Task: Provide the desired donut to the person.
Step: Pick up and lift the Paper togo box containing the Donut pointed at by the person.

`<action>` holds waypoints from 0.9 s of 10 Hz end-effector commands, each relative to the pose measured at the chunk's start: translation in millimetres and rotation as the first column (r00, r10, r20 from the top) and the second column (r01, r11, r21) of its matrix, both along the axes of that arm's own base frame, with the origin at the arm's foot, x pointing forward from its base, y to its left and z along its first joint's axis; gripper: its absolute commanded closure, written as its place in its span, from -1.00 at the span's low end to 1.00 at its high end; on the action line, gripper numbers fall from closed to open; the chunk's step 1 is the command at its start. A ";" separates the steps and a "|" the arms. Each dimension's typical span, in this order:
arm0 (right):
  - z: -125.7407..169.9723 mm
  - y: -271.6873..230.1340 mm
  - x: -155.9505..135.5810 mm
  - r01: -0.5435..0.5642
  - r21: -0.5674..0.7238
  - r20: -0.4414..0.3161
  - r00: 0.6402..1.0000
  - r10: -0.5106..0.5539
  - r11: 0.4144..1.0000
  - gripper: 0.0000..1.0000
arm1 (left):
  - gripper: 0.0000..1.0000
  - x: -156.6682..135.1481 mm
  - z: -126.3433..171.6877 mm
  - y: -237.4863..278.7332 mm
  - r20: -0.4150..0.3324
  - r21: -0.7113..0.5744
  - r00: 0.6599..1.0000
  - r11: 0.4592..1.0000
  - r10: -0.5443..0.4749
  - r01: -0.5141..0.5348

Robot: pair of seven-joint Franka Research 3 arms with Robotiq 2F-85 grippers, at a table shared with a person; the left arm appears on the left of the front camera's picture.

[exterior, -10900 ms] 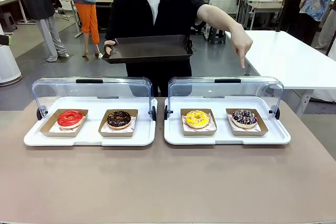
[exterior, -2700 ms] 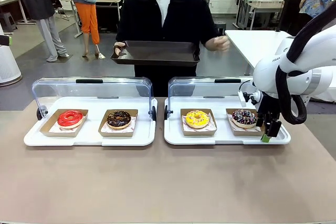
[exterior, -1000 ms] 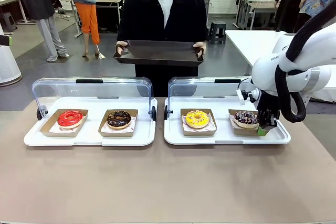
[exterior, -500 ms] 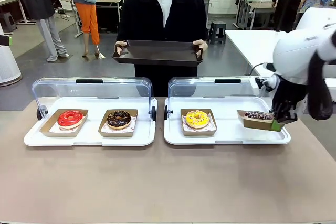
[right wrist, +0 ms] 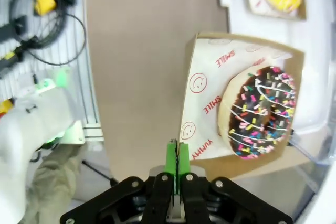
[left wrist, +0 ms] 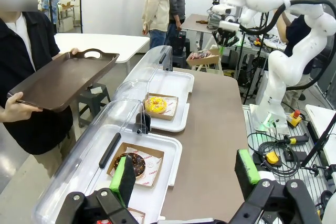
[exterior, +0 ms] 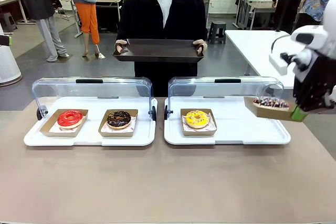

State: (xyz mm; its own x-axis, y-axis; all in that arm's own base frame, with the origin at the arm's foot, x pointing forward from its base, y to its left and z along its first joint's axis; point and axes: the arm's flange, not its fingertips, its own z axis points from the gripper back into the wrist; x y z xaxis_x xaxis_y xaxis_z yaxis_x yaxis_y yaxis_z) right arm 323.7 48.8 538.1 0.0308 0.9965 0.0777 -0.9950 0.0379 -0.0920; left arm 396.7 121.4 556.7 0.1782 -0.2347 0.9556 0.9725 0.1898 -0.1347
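Right gripper [exterior: 296,113] is pinched shut on the near edge of the cardboard tray [exterior: 269,110], which stretches ahead of its fingertips. The sprinkled chocolate donut [right wrist: 261,111] lies just beyond. The liner [right wrist: 202,103] reads "SMILE" in red. Left gripper [left wrist: 184,174] gapes wide, empty.

Item one: donut [exterior: 270,101], a chocolate-glazed ring with multicoloured sprinkles, intact. It sits on white printed paper in a shallow brown cardboard tray [exterior: 268,110]. The cardboard tray is held in the air, close to level. One edge is pinched between the closed fingers of the right gripper [exterior: 297,113], and the rest projects from that claw toward the robot's left. In the wrist view the donut lies just beyond the fingertips, off to one side.

Item two: person [exterior: 160,14], well apart from that claw, across the table. Black open shirt over a white T-shirt. Standing upright and holding a dark serving tray [exterior: 157,51] level, gripped at both short ends.
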 end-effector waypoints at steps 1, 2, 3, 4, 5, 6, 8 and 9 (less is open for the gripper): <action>40.3 6.0 5.5 -0.015 -0.055 0.001 1.000 0.015 0.998 1.00 | -1.00 -0.7 1.9 0.6 0.008 -0.010 1.000 1.000 -0.002 0.002; 59.0 13.7 11.1 -0.001 -0.087 -0.002 1.000 0.001 0.996 1.00 | -1.00 -0.7 1.9 0.6 0.008 -0.010 1.000 1.000 -0.002 0.002; 70.6 21.6 22.8 0.010 -0.107 -0.011 1.000 -0.011 0.994 1.00 | -1.00 -0.7 1.9 0.6 0.008 -0.010 1.000 1.000 -0.002 0.002; 82.3 26.4 40.9 0.031 -0.112 -0.030 0.999 -0.034 0.993 1.00 | -1.00 -0.7 1.9 0.6 0.008 -0.010 1.000 1.000 -0.002 0.002; 90.8 31.0 56.3 0.050 -0.111 -0.044 0.998 -0.055 0.993 1.00 | -1.00 -0.7 1.9 0.6 0.008 -0.010 1.000 1.000 -0.002 0.002; 95.0 34.8 65.1 0.041 -0.112 -0.046 0.998 -0.046 0.993 1.00 | -1.00 -0.7 1.9 0.6 0.008 -0.010 1.000 1.000 -0.002 0.002; 81.6 30.9 82.4 -0.017 -0.117 0.045 0.999 0.023 0.993 1.00 | -1.00 -0.7 1.9 0.6 0.008 -0.010 1.000 1.000 -0.002 0.002; 86.2 32.9 70.2 0.019 -0.092 -0.028 0.999 -0.022 0.996 1.00 | -1.00 -0.7 1.9 0.6 0.008 -0.010 1.000 1.000 -0.002 0.002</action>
